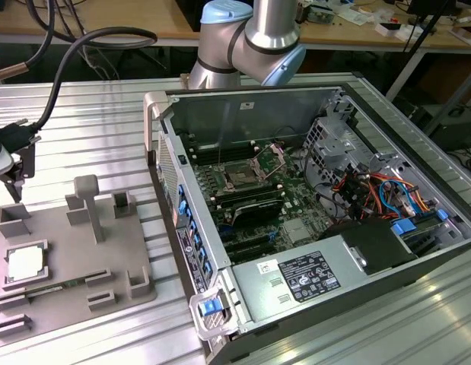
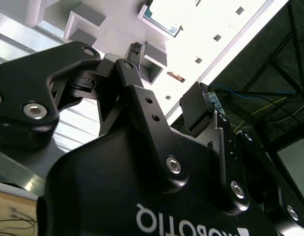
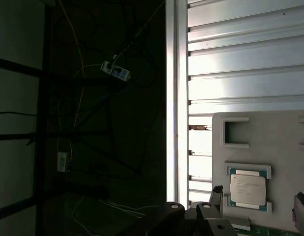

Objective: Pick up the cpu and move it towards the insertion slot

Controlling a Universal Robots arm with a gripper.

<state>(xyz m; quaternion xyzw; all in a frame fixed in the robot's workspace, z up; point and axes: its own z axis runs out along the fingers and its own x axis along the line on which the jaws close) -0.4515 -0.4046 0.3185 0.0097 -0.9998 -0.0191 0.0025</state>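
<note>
The cpu (image 1: 26, 264) lies flat in a square recess of the grey tray (image 1: 68, 289) at the exterior view's left; its pale metal top faces up. My gripper (image 1: 17, 179) hangs above the tray's far corner, clear of the chip and holding nothing. In the first wrist view the cpu (image 3: 247, 189) appears between two dark fingertips (image 3: 218, 194) that stand some way apart, so the gripper is part open. The cpu (image 2: 163, 14) also appears past the gripper's black linkage in the second wrist view. The insertion slot (image 1: 241, 176) is inside the opened computer case, its metal bracket raised.
The open computer case (image 1: 311, 220) fills the exterior view's right, with cables, drive bays and a power supply (image 1: 311, 277). Upright posts (image 1: 89, 204) rise from the tray. A thick black hose (image 1: 75, 53) arcs over the slatted metal table (image 1: 90, 129). The arm's elbow (image 1: 254, 38) stands behind the case.
</note>
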